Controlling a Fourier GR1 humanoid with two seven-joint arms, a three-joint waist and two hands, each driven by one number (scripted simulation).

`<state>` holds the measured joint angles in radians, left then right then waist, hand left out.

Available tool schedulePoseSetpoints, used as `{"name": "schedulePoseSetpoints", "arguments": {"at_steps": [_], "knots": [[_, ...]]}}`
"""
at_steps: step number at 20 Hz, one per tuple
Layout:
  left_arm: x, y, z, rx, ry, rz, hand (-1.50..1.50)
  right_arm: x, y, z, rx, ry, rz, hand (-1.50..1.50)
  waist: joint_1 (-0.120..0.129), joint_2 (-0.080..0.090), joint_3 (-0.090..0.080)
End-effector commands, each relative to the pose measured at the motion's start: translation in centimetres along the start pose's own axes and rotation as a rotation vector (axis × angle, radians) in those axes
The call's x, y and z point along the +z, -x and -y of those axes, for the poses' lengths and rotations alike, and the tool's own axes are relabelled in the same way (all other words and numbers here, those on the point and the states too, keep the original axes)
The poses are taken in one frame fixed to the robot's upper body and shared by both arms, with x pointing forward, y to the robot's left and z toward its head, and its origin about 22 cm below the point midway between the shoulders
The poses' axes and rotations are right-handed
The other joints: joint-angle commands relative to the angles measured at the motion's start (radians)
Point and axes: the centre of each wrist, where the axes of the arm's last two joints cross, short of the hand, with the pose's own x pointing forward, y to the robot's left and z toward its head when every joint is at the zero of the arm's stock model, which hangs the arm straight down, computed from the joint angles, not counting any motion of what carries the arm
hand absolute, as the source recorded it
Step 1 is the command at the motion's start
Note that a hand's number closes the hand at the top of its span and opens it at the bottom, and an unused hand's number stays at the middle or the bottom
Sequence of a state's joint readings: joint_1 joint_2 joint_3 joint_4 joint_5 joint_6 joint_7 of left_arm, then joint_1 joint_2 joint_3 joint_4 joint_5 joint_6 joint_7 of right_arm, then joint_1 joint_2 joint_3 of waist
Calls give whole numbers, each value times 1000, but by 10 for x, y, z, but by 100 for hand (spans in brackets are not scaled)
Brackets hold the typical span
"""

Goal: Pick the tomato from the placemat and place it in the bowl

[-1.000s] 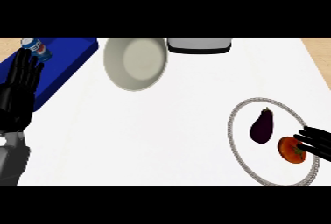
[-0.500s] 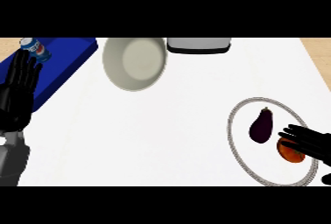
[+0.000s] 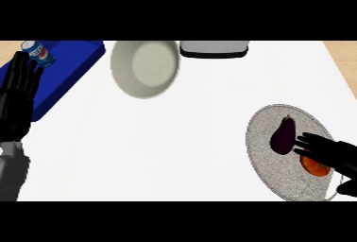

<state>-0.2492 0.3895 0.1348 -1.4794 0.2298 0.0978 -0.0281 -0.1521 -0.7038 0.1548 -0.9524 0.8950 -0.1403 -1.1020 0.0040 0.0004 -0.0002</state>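
Down at the near edge of the white desk (image 3: 160, 142), a grey left forearm (image 3: 12, 170) enters at the far left. Near right corner: right hand (image 3: 335, 158), black, reaching in from the right edge. Its fingers (image 3: 314, 142) are straight and spread, the thumb (image 3: 346, 189) held well apart below them, so the hand is unclenched and nothing is clamped. The fingers lie over the tomato (image 3: 314, 168), an orange-red shape only partly visible under them; whether they touch it cannot be told. The tomato sits on the right part of a round, grey speckled placemat (image 3: 265, 160). Just to its left on the same placemat lies a dark purple eggplant (image 3: 282, 137), stem end pointing away, close beside the fingertips. Mid-distance, left edge: left hand (image 3: 17, 99), resting with fingers straight up and apart, holding nothing, overlapping the near corner of a blue tray (image 3: 66, 71) that runs diagonally toward the far left. Farther back, centre-left: a pale bowl (image 3: 145, 67), standing on bare desk, well apart from the placemat and just beside the blue tray's right end. Far left on the blue tray: a blue, white and red can (image 3: 38, 53), near the left hand's fingertips. Far edge, just right of the bowl: a white and dark grey object (image 3: 213, 48), cut off by the view's upper limit.
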Motion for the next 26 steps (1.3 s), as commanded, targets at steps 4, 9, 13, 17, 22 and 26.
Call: {"name": "schedulePoseSetpoints", "arguments": {"at_steps": [4, 9, 13, 17, 22, 26], "knots": [[4, -16, 17, 19, 13, -14, 0, -14, 22, -11, 24, -15, 39, -150, 9, 1, 2], [-6, -6, 2, -13, -11, 16, 0, -21, 16, -3, 49, 95, 130, 150, -2, 2, 2], [0, 6, -5, -7, 1, -7, 0, -5, 13, -11, 62, 117, 146, 150, -5, 1, 1], [-1, 2, 24, 13, 25, 19, 0, -74, 40, 92, 201, 164, -88, 150, 33, 5, 0], [-14, -9, 34, 22, 114, 48, 0, -43, 63, 234, 431, 214, -541, 150, 131, 34, -6], [-16, -4, 41, 20, 110, 39, 0, -88, 55, 279, 477, 226, -596, 150, 127, 38, -1]]}}
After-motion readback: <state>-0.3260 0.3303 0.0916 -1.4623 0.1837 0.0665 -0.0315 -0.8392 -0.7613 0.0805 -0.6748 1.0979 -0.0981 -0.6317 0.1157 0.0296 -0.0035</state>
